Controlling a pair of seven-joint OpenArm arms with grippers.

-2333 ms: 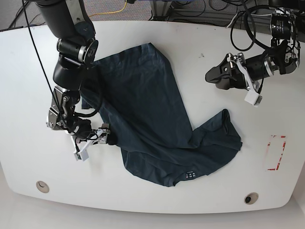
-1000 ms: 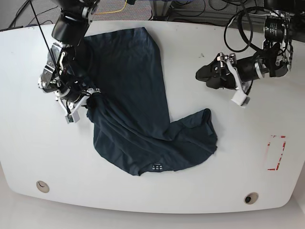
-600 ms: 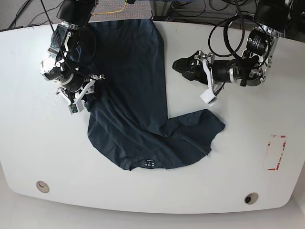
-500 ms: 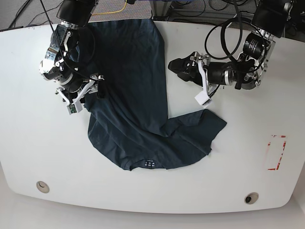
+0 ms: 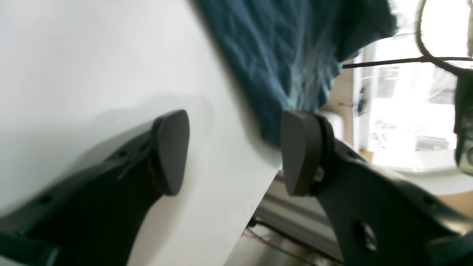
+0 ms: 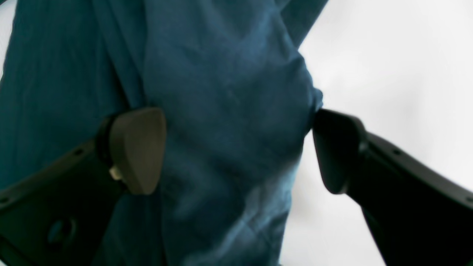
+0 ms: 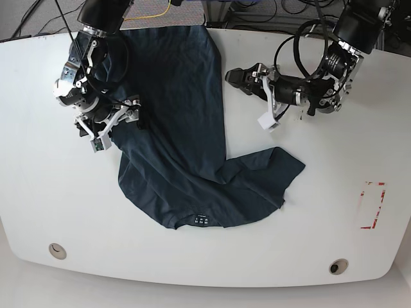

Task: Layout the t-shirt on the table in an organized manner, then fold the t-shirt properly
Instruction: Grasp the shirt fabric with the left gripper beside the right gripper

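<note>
While the dark navy t-shirt (image 7: 180, 122) lies spread over the middle of the white table (image 7: 58, 192), both arms work at its far end. The shirt runs from the table's far edge, where the fabric reaches or slightly overhangs the rim, down toward the near side, then bends toward the base view's right in a crumpled flap that folds back on itself. A small white label (image 7: 201, 220) shows near the hem closest to the camera. The cloth is wrinkled and soft, plain, with long creases running lengthwise and no print visible.

The right gripper (image 7: 112, 125), on the base view's left, sits at the shirt's side edge. Its wrist view shows its two dark fingers (image 6: 135, 147) spread wide with a bunched ridge of blue fabric (image 6: 229, 122) lying between them; one finger rests over the cloth, the other over bare white tabletop, and neither pad presses the ridge.

The left gripper (image 7: 247, 80), on the base view's right, lies low over bare table just beside the shirt's other long edge. Its wrist view shows its fingers (image 5: 172, 147) parted, nothing between them but the white surface, with the shirt's edge (image 5: 281, 62) just ahead of one fingertip.

A red tape rectangle (image 7: 372, 205) marks the table well apart from the shirt, and two round holes (image 7: 338, 266) sit near the front edge.
</note>
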